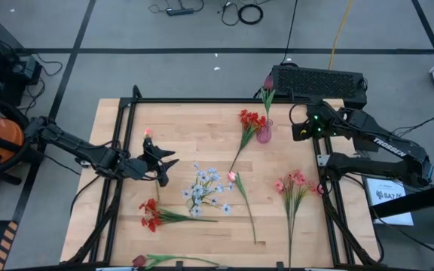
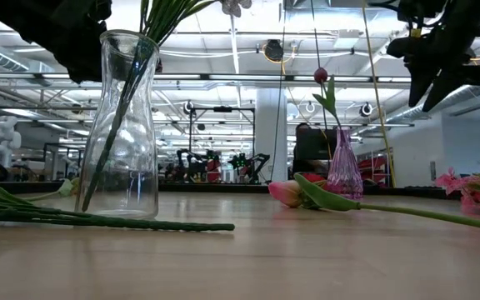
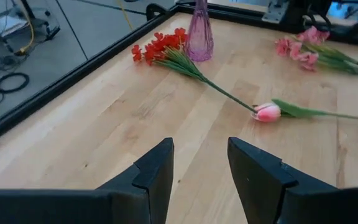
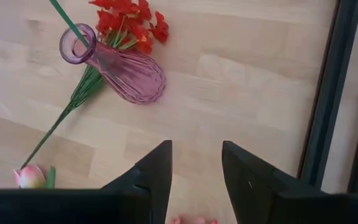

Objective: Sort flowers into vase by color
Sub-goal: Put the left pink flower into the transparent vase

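Note:
A clear glass vase (image 2: 123, 125) stands mid-table and holds the green stems of a pale blue spray (image 1: 206, 188). A purple vase (image 1: 264, 134) at the far side holds one red bud (image 1: 268, 81) on its stem. A red spray (image 1: 251, 120) lies beside the purple vase. A pink tulip (image 1: 232, 176), a pink spray (image 1: 292, 183), a second red spray (image 1: 151, 214) and a red tulip (image 1: 139, 261) lie flat on the table. My left gripper (image 3: 201, 146) (image 1: 169, 167) is open and empty, left of the clear vase. My right gripper (image 4: 196, 149) is open and empty, above the table right of the purple vase (image 1: 301, 129).
A black metal frame (image 1: 202, 101) runs round the wooden tabletop. A black case (image 1: 319, 81) sits past the far edge. A red spray's stem and the pink tulip's head lie between the two vases, and bare wood lies along the table's left side.

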`<control>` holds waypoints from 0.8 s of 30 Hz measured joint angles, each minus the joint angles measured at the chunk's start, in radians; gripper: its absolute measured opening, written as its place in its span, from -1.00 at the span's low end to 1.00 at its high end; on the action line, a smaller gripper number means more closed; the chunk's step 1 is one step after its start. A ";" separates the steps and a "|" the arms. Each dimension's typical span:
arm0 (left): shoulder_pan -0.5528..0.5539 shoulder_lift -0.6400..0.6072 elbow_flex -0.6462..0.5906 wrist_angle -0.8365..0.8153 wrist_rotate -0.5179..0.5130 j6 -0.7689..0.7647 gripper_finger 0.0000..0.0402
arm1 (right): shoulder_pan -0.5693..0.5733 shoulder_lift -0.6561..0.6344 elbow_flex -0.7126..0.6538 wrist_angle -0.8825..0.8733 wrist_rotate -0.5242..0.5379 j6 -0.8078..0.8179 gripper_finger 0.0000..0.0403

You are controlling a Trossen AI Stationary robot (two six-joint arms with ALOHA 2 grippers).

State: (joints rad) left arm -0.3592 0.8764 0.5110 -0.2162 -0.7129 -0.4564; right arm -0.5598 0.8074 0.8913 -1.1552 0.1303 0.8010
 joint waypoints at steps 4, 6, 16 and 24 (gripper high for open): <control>0.000 0.000 0.000 -0.001 -0.003 -0.108 -0.21 | 0.000 0.000 0.000 -0.013 -0.005 0.001 -0.41; 0.000 0.000 0.000 -0.001 -0.003 -0.171 -0.21 | 0.000 0.000 0.000 -0.037 -0.011 0.017 -0.44; 0.000 0.000 0.000 -0.003 -0.003 -0.392 -0.21 | 0.000 0.000 0.000 -0.100 -0.031 0.089 -0.53; 0.066 0.000 0.000 -0.070 0.016 -0.670 -0.21 | 0.000 0.000 -0.001 -0.099 -0.031 0.107 -0.54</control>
State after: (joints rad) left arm -0.2935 0.8764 0.5111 -0.2861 -0.6967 -1.1261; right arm -0.5598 0.8078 0.8902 -1.2545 0.0994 0.9075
